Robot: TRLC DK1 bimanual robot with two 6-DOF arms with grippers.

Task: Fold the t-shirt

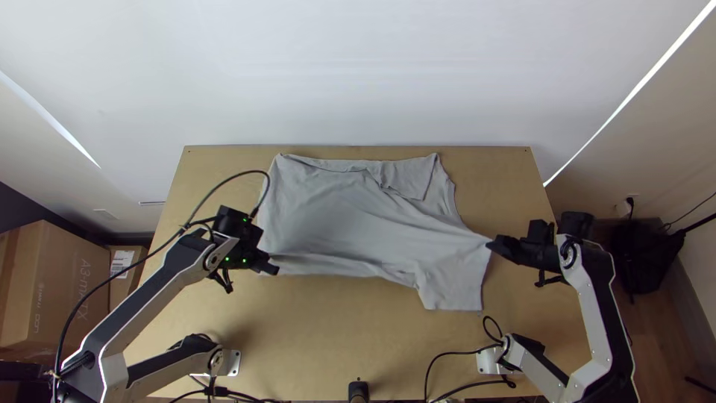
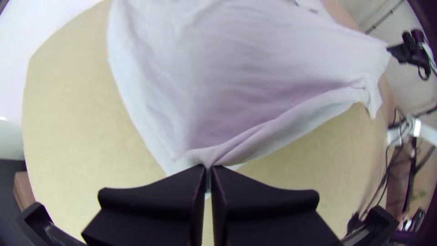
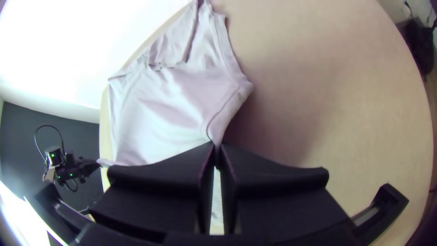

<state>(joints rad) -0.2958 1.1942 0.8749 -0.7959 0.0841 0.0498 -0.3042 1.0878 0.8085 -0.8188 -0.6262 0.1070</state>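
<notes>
Top view: the t-shirt [image 1: 335, 216] lies across the middle and far part of the table [image 1: 335, 328], mostly spread, with 1 loose flap turned over near its far edge. The left gripper [image 1: 273, 269] is at the near corner on its own side, and the right gripper [image 1: 491, 244] at the opposite side, where the cloth is drawn out to a point. Some cloth lies on the near side of that point. The step looks like lifting the shirt to spread it out, with 2 places secured and all of the folding left to do.

Left wrist view: the 2 fingers [image 2: 154, 193] pinch a gathered bit of the near corner, and a soft roll of cloth runs from it along the near edge.

Right wrist view: the 2 fingers [image 3: 159, 180] are closed on the side edge, close to a seam. The next move probably calls for raising both grips together, keeping the cloth between them taut, and lifting the whole shirt off the table to shake it out. If 1 side leads, the shirt could skew, and the loose flap may bunch underneath.
</notes>
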